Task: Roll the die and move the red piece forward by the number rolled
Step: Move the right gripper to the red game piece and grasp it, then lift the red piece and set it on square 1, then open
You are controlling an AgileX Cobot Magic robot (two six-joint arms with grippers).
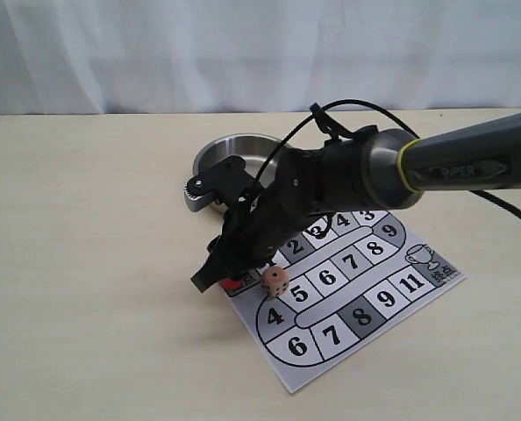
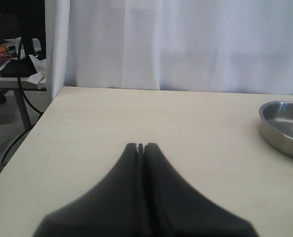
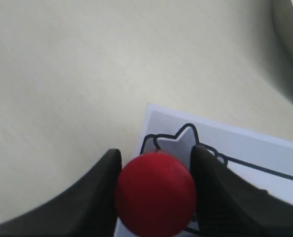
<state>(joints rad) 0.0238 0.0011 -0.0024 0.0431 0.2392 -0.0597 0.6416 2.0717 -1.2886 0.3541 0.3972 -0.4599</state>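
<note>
Right arm reaches across the tan tabletop (image 1: 85, 263) to the left corner of a printed paper game board with numbered squares (image 1: 386, 298).

Right gripper (image 3: 156, 149): the two dark fingers stand either side of the small, glossy, solid red piece (image 3: 155, 195), pads apparently against its flanks, pinching it. The red piece stands upright on the corner square with an outlined icon, at the board's edge; probably the start. Approach from above with the jaws straddling the round body suits a straight lift without tipping.

Small tan cube die with dark pips (image 1: 276, 281): at rest on the board just beside the gripper, near square 4 and apart from the red piece. Top face too small to read. Judged: roll finished, move phase beginning.

Round steel bowl (image 1: 217, 153): behind the arm, off the board, likely the rolling tray.

Left gripper (image 2: 140, 146): fingers pressed together, holding nothing, raised over bare table well away from the board, parked out of the way.
</note>
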